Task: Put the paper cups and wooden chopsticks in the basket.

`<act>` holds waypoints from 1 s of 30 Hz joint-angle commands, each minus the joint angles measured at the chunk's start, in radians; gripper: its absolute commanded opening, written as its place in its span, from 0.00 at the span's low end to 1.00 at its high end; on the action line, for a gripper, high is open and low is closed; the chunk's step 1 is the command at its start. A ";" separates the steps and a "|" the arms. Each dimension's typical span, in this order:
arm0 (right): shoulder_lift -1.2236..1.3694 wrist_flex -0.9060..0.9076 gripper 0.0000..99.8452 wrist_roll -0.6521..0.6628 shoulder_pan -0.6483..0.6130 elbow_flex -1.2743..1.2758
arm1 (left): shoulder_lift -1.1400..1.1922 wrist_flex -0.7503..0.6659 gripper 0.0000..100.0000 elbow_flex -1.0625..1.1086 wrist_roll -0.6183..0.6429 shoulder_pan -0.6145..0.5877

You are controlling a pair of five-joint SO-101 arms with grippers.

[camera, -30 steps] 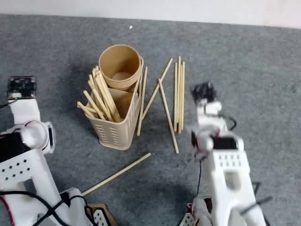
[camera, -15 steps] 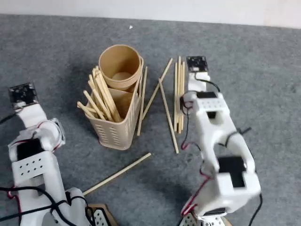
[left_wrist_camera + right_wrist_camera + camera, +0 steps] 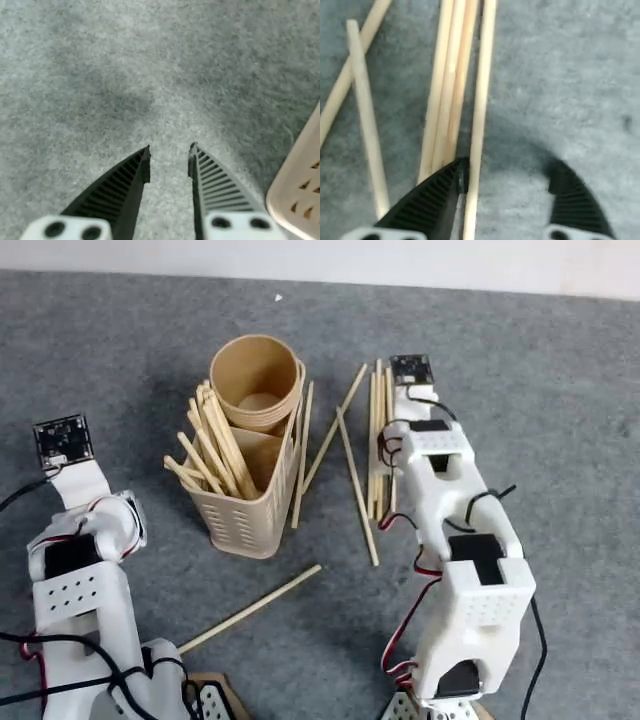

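High view: a beige slotted basket point(image 3: 245, 510) is standing upright on a grey felt-like table cover point(image 3: 560, 390). Brown paper cups point(image 3: 255, 375), nested with mouths up, are sitting in its far end. Packed chopsticks point(image 3: 215, 450) are leaning fanned in its near end. Pale loose chopsticks point(image 3: 378, 430) are lying side by side just right of the basket, their long axes running away from the arms. Two more are crossing between them and the basket. A lone chopstick point(image 3: 250, 608) is lying diagonally near the arm bases. The right arm point(image 3: 450, 510) is stretching over the side-by-side group, covering part of it.

Left wrist view: the left gripper point(image 3: 169, 152) is hovering over bare cover, fingers parted and grasping nothing, with a basket corner point(image 3: 297, 195) beside it.

Right wrist view: the right gripper point(image 3: 509, 167) is spreading wide, grasping nothing. One fingertip point(image 3: 460, 167) is sitting against the loose chopsticks point(image 3: 452, 90), which are pointing straight ahead.
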 commanded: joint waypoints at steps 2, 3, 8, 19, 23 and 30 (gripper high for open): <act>-0.004 0.028 0.00 -0.012 0.033 -0.024 | -0.008 -0.015 0.16 -0.005 0.008 0.013; -0.007 0.077 0.02 -0.012 0.028 -0.028 | -0.008 -0.015 0.16 -0.005 0.008 0.013; -0.065 0.216 0.12 -0.014 -0.053 -0.154 | -0.008 -0.015 0.16 -0.005 0.008 0.013; -0.082 0.240 0.12 -0.008 -0.108 -0.159 | -0.008 -0.015 0.16 -0.005 0.006 0.012; -0.047 0.243 0.12 -0.008 -0.108 -0.157 | -0.008 -0.015 0.16 -0.005 0.006 0.012; 0.110 0.257 0.01 -0.009 -0.071 -0.168 | -0.008 -0.015 0.16 -0.005 0.006 0.012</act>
